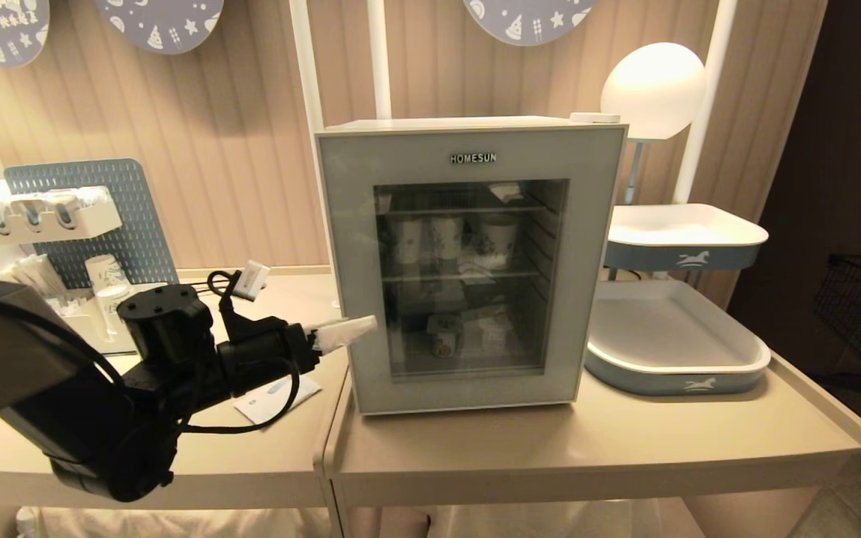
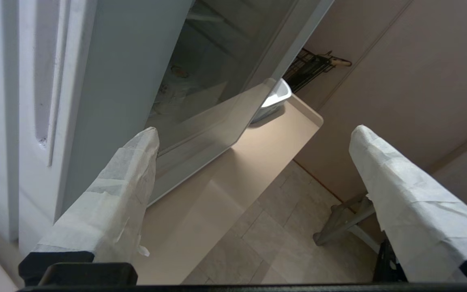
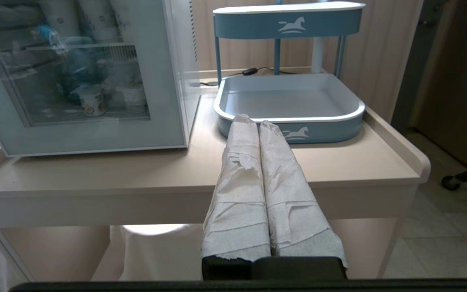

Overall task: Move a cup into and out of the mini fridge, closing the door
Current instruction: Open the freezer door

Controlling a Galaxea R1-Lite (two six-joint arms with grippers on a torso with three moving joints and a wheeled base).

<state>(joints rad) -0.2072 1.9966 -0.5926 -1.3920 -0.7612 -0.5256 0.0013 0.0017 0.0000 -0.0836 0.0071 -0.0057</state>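
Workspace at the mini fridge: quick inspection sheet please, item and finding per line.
Surface: beige table, bare in front of the mini fridge.
Job's things: door looks shut; cups on the wire shelves behind the glass.
Clutter: white packet on the left table; paper cups and a pegboard rack behind it; two-tier blue tray stand, its trays bare.
Grippers: left gripper open beside the door's left edge, holding nothing; right gripper shut and empty, low in front of the table.
Cables: black cable looping off the left arm; a cord behind the tray stand.
Surroundings: globe lamp, panelled wall, tiled floor.
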